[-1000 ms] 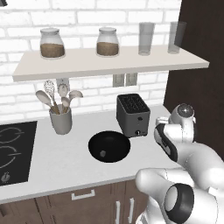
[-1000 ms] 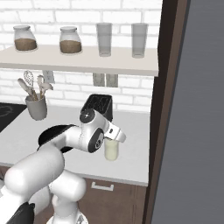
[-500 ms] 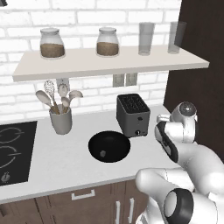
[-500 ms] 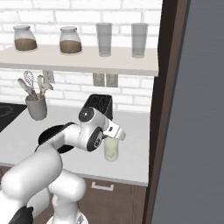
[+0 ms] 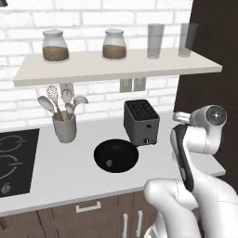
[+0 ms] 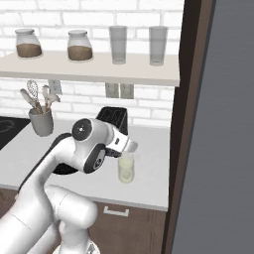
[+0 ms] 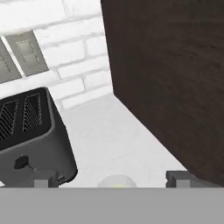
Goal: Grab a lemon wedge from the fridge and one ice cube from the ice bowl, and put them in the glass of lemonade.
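The gripper showed two small dark fingertips set wide apart at the bottom of the hand view, jaws spread and nothing between them. Right below, between those tips, sat the pale round rim of the glass of lemonade, upright, its mouth facing up toward the hand. From the right base view the glass of lemonade stood upright on the white counter, just under the hand and near the front edge. The black toaster was just beside it, toward the brick wall. Further out, the ice bowl lay flat on the counter in front of the toaster, a tiny pale ice cube inside it. The dark fridge side panel rose close by the glass. Utensil holder well apart, near the stove top.
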Motion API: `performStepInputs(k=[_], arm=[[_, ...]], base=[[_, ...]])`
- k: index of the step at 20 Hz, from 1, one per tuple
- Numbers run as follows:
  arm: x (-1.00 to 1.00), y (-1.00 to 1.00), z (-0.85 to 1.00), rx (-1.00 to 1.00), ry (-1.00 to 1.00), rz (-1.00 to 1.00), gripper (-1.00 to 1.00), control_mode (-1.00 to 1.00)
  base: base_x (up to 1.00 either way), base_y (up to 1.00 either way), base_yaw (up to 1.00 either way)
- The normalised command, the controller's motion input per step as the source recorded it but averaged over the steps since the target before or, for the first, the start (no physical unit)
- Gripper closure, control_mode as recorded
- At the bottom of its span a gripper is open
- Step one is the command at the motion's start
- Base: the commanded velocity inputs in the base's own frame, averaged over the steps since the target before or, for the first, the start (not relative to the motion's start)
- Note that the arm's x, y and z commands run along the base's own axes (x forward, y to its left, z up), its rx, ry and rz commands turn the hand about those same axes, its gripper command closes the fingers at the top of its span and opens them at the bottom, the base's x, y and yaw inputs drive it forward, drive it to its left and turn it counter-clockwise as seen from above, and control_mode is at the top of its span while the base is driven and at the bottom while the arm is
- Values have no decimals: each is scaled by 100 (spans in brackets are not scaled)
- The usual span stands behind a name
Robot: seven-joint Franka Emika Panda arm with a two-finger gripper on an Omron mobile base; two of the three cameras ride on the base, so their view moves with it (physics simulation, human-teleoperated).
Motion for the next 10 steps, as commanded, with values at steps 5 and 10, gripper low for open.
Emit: performStepInputs(k=[5, 10], arm=[[-100, 73, 40, 2, 14, 12, -100, -100], [-67, 84, 15, 3, 34, 21, -100, -100]], base=[[0, 0, 0], [0, 0, 0]])
